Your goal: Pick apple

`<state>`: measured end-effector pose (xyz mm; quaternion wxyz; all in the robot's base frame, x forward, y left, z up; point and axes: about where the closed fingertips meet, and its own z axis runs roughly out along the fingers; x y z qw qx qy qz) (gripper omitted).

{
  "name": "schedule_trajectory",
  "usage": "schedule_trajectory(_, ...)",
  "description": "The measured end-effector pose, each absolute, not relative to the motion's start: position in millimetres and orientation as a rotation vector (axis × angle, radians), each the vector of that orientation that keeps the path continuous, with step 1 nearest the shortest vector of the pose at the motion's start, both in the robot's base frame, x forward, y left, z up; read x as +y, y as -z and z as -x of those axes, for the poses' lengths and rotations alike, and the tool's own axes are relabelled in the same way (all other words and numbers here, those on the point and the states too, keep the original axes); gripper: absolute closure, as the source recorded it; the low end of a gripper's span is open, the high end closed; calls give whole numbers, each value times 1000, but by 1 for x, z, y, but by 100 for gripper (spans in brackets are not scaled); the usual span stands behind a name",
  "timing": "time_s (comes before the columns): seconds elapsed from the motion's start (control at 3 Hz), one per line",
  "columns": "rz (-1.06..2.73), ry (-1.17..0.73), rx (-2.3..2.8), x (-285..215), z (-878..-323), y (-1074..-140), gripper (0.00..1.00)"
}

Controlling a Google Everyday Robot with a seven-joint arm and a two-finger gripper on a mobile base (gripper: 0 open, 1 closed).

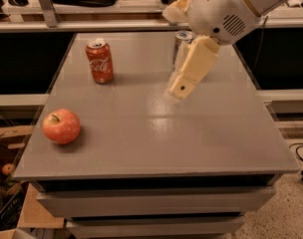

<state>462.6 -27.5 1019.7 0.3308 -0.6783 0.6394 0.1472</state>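
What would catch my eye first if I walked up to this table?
Most likely the big white robot arm at the upper right, its cream claw hanging above the middle of the grey table. Next, the red-pink apple sitting alone near the table's left edge, far from the claw. At the back stand a red cola can and a silver can partly hidden by the arm.

The grey surface (156,138) fills the middle of the frame, a flat top with a dull sheen near its centre. Three things stand on it. The apple (62,126) sits at the left edge, stem up, well apart from the rest. The red cola can (99,61) stands upright in the upper left. A silver can (181,44) stands upright at upper centre, partly hidden behind the arm. The claw (180,89) hangs above the surface right of centre, just below the silver can.
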Motion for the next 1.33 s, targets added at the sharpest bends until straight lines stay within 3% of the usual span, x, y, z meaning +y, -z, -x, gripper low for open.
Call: schedule_trajectory(1.33,1950,-725,1494,93,-487,-895,0)
